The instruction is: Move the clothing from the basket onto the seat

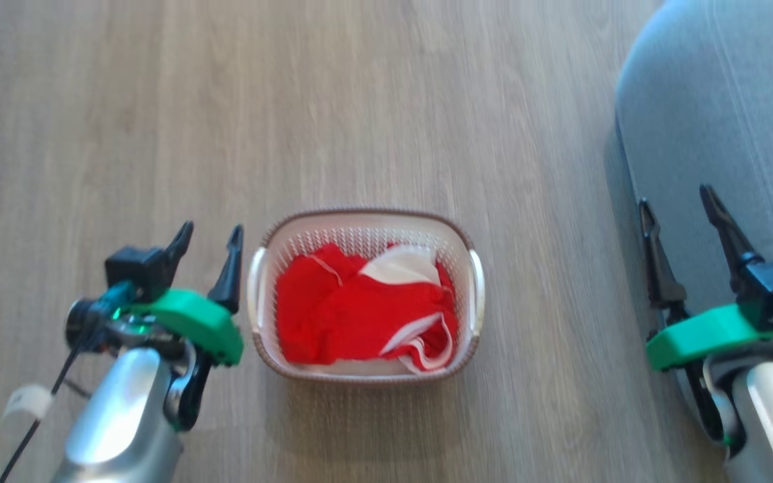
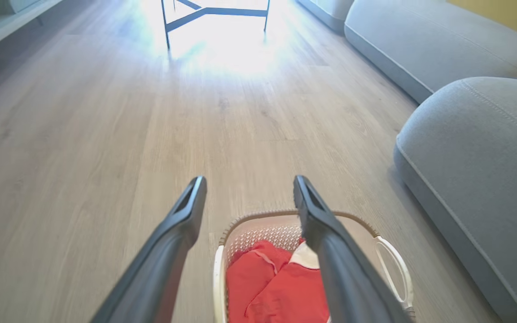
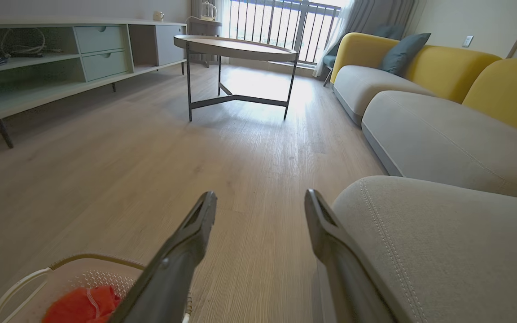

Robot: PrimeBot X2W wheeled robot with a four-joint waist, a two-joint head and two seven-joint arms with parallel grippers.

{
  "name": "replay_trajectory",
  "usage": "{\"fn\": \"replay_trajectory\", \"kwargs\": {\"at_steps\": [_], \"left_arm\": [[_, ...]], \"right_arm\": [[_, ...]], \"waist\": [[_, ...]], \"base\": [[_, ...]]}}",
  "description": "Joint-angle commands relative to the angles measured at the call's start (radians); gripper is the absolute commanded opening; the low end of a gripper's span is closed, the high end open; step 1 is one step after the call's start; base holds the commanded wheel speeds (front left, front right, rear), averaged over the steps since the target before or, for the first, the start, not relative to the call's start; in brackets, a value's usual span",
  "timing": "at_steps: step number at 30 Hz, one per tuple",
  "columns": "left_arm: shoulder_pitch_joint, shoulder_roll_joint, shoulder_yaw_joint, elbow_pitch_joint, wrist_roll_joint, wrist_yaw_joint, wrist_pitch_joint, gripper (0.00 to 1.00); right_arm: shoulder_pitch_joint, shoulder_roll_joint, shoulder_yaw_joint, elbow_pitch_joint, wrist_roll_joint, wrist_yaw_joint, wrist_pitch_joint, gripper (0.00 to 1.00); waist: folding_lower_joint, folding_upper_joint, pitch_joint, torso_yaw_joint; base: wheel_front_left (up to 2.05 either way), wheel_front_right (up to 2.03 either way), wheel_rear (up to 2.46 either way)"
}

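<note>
While the basket (image 1: 366, 225) sits on the wood floor (image 1: 292, 100) around 6 o'clock in the head view, the clothing (image 1: 353, 312) is piled inside it, mostly red with a white piece toward the basket's 1 o'clock. Seat (image 1: 715, 134) is off at 2 o'clock, apart from the basket. Left gripper (image 1: 212, 235) hangs at 8 o'clock just beside the basket's side, fingers spread, nothing in them. Right gripper (image 1: 675, 198) at 4 o'clock by the seat's edge, fingers apart too, empty.
</note>
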Motion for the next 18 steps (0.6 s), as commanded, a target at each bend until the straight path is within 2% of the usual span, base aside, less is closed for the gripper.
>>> {"fn": "replay_trajectory", "kwargs": {"at_steps": [1, 8, 18], "left_arm": [[-0.003, 0.037, 0.045, -0.044, 0.007, 0.011, -0.008, 1.00], [0.102, 0.077, 0.126, -0.124, 0.003, 0.033, -0.008, 1.00], [0.246, 0.088, 0.219, -0.210, 0.005, 0.054, -0.008, 1.00]], "right_arm": [[0.009, -0.029, 0.019, -0.024, 0.008, 0.007, -0.005, 1.00], [0.066, -0.037, 0.022, -0.010, 0.018, 0.007, -0.005, 1.00], [0.155, -0.023, -0.007, -0.023, 0.027, 0.007, -0.005, 1.00]], "waist": [[0.0001, -0.0001, -0.053, 0.039], [0.0001, -0.0001, -0.136, 0.071], [0.0001, -0.0001, -0.195, 0.072]], "base": [[0.00, 0.00, 0.00], [0.00, 0.00, 0.00], [0.00, 0.00, 0.00]]}}
